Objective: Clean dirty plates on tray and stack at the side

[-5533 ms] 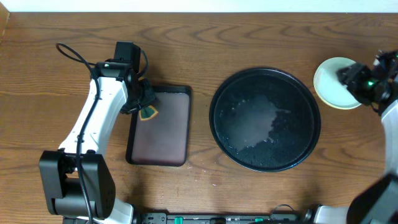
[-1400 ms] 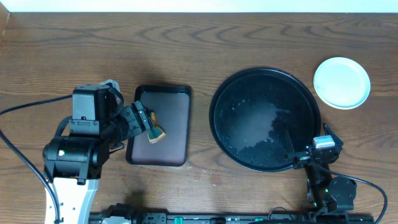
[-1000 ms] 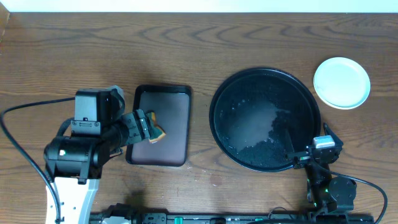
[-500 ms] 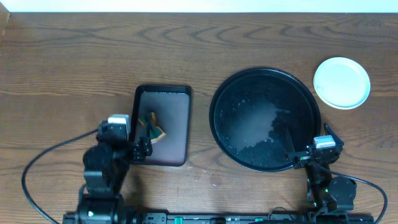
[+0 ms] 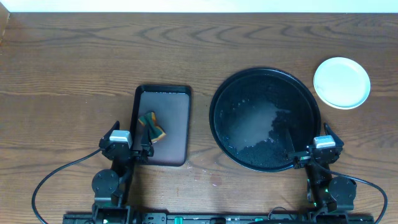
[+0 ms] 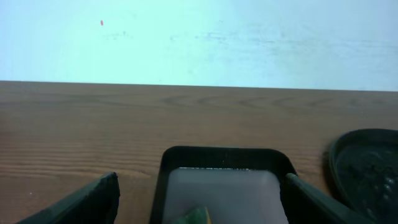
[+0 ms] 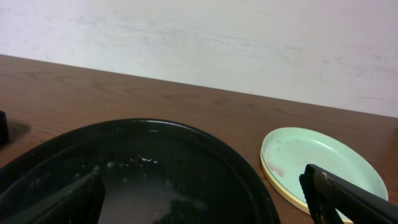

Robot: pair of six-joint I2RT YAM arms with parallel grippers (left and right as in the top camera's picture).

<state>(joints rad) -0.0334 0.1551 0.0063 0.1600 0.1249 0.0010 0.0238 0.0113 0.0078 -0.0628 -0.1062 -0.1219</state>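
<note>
The plates (image 5: 341,82) lie in a stack on the wood at the far right, beside the tray. A mint plate (image 7: 323,163) tops the stack, with a faint red smear on it and a yellow rim under it. The round black tray (image 5: 217,93) holds only a wet film and droplets. My left gripper (image 5: 127,149) stands open near the table's front edge. In the left wrist view my left gripper (image 6: 200,180) faces the small rectangular tray (image 6: 217,154). My right gripper (image 5: 309,155) is open at the round tray's near right rim (image 7: 205,134), nothing between its jaws.
A green and orange sponge (image 5: 151,124) lies on the dark rectangular tray (image 5: 177,99) left of the round tray. The sponge's tip (image 6: 196,216) shows low in the left wrist view. A pale wall runs behind the table's far edge.
My left arm has drawn back from over the rectangular tray to the front edge, leaving the sponge lying there. My right arm, earlier at the plates, has stayed still for the last second.
</note>
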